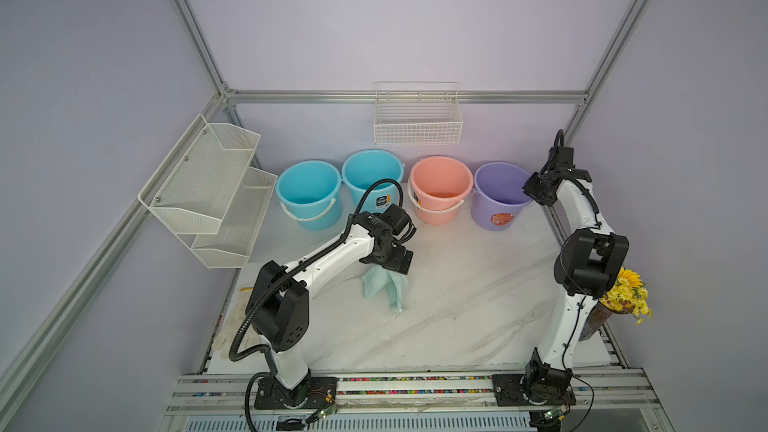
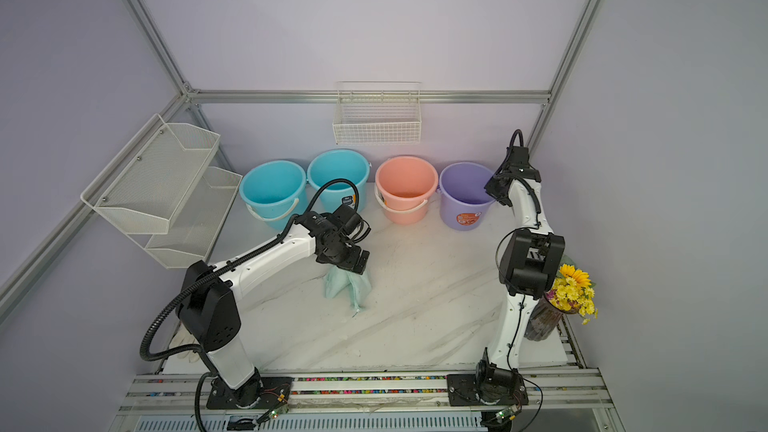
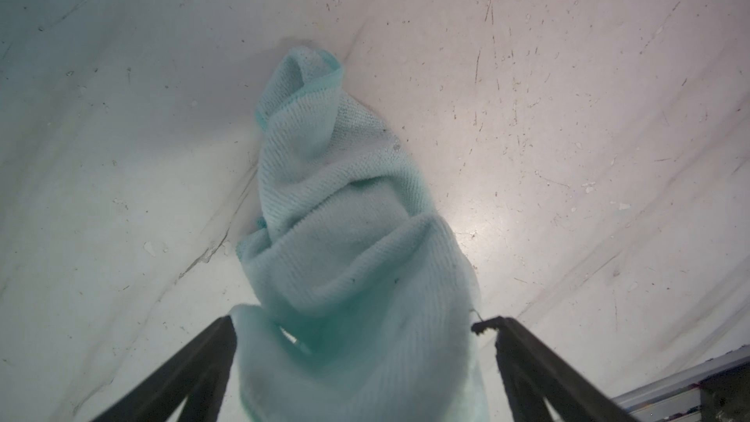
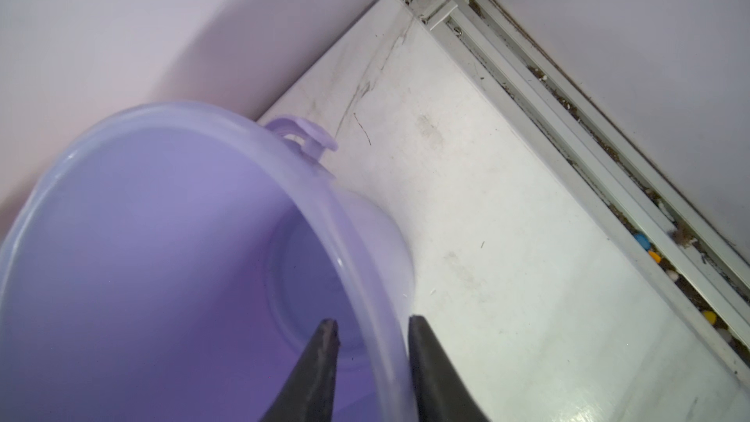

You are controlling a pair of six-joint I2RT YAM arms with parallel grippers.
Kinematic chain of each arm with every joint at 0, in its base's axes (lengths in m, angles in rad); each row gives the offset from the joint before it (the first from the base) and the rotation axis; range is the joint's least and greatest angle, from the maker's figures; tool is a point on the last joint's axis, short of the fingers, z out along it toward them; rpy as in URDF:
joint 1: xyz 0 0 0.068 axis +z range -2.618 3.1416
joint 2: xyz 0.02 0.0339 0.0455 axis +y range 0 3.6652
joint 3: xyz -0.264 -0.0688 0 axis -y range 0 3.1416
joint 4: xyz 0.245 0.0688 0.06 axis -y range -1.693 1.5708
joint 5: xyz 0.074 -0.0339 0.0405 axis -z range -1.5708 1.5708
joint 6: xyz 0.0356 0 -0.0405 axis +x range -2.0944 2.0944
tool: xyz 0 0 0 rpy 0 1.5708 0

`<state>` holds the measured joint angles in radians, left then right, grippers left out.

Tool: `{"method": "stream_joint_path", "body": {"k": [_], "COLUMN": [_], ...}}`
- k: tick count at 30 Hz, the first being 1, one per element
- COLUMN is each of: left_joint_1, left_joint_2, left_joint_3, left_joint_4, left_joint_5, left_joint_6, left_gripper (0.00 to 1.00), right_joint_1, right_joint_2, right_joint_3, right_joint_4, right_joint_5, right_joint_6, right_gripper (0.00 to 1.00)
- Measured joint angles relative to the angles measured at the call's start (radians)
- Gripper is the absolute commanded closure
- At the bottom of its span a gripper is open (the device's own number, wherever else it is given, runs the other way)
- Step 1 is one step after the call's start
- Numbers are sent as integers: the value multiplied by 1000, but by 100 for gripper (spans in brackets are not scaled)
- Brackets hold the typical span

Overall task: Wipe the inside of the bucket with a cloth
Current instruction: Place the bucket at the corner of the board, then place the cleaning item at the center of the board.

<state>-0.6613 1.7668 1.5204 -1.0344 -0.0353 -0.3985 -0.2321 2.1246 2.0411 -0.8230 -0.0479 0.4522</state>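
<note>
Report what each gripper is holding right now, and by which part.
Nothing is clamped. The left gripper stands open around the pale mint-green microfibre cloth; the right gripper straddles the rim of the purple plastic bucket, a gap showing.

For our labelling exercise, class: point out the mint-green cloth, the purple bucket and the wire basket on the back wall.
cloth (image 3: 345,205): left wrist view, middle folds.
purple bucket (image 4: 162,217): right wrist view, inner wall.
wire basket (image 1: 417,132): a top view, front mesh.

Cloth (image 1: 384,290) on table (image 1: 457,305), frt of buckets (image 1: 440,213).
</note>
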Motion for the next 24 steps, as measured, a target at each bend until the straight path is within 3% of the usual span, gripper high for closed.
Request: {"method": "stream_joint_path", "body": {"k": [2,11,18,24], "left_joint_1": [2,18,63,138], "left_joint_2": [0,-3,-71,-180], "left_joint_3": [0,0,-10,-141], "left_joint_4": [0,0,25,95], "left_joint_5": [4,13,5,-76], "left_joint_6": [0,-3,-18,-64], "left_gripper": [0,0,0,0], "right_joint_1": [-1,-2,35,148], "right_joint_2": [0,-26,-227,-473], "right_joint_3": [13,62,-55,-333], "right_joint_4": [-3,-55,-56,31], "right_joint_5": [7,64,62,53], "right_joint_6": [-3,-34,-48,-68], "right_gripper": [53,50,49,25]}}
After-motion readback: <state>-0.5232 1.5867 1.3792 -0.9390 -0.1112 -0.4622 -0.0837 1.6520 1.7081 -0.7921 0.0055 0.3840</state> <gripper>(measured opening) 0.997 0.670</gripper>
